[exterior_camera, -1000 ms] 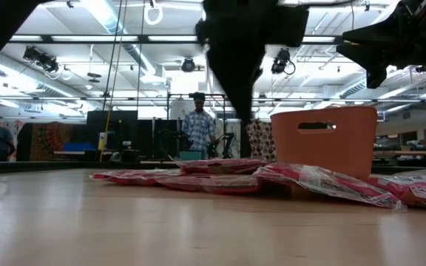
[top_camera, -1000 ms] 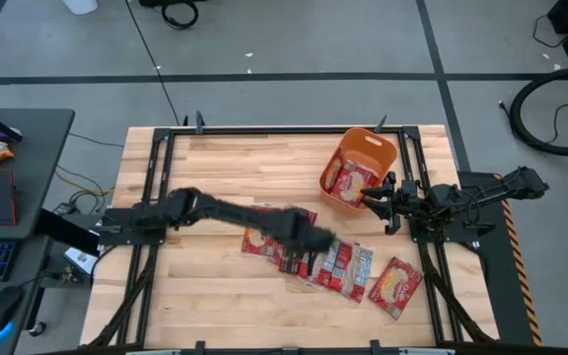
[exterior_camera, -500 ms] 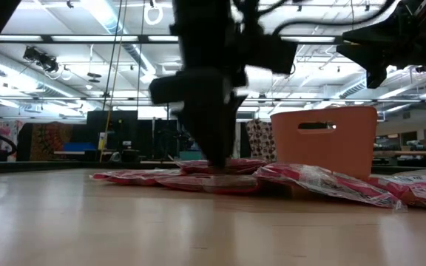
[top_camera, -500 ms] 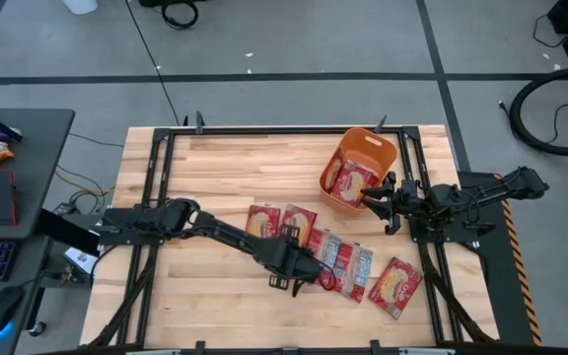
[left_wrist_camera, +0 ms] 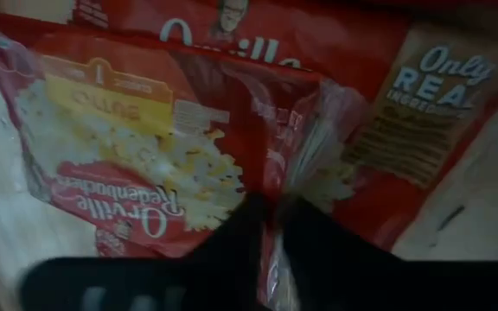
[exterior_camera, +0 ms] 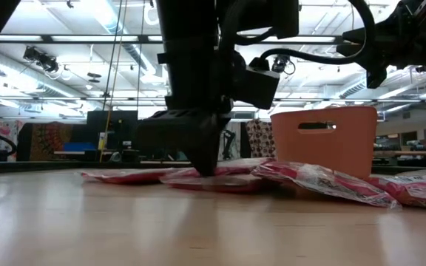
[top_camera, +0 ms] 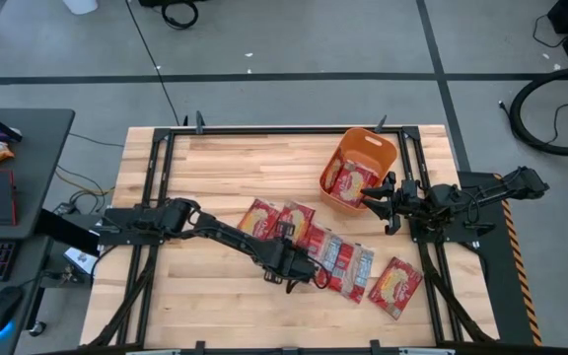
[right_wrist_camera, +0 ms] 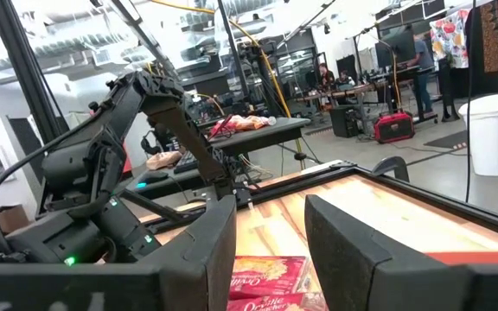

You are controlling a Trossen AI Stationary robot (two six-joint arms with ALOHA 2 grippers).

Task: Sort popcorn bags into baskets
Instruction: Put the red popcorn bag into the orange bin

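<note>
Several red popcorn bags (top_camera: 338, 258) lie overlapping in a row on the wooden table, two more (top_camera: 279, 221) just behind them and one (top_camera: 394, 286) off to the right. The orange basket (top_camera: 375, 150) stands at the far right with two bags (top_camera: 343, 180) inside. My left gripper (top_camera: 297, 274) points steeply down onto the middle of the row and is shut on a bag with a yellow popcorn picture (left_wrist_camera: 145, 147). My right gripper (top_camera: 387, 204) hangs open in the air beside the basket, nothing between its fingers. My left gripper pinches a raised fold of clear wrap at the side edge of the popcorn bag (left_wrist_camera: 277, 186) between its two fingertips (left_wrist_camera: 232, 238). The fingers slant down from above (exterior_camera: 203, 168). The bag lies flat in the row, resting on the table and on neighbouring bags.
Black rails (top_camera: 156, 177) run along the table's left and right sides. Bare wood (top_camera: 225, 168) lies behind the bags and along the near edge (top_camera: 215, 316). People and workbenches show in the room beyond the table.
My left gripper has sunk from above the bags onto the row, moving a little toward the table's near edge and tipping more steeply down. Its fingers have come together on the bag's wrap. The bags remain lying on the table.
</note>
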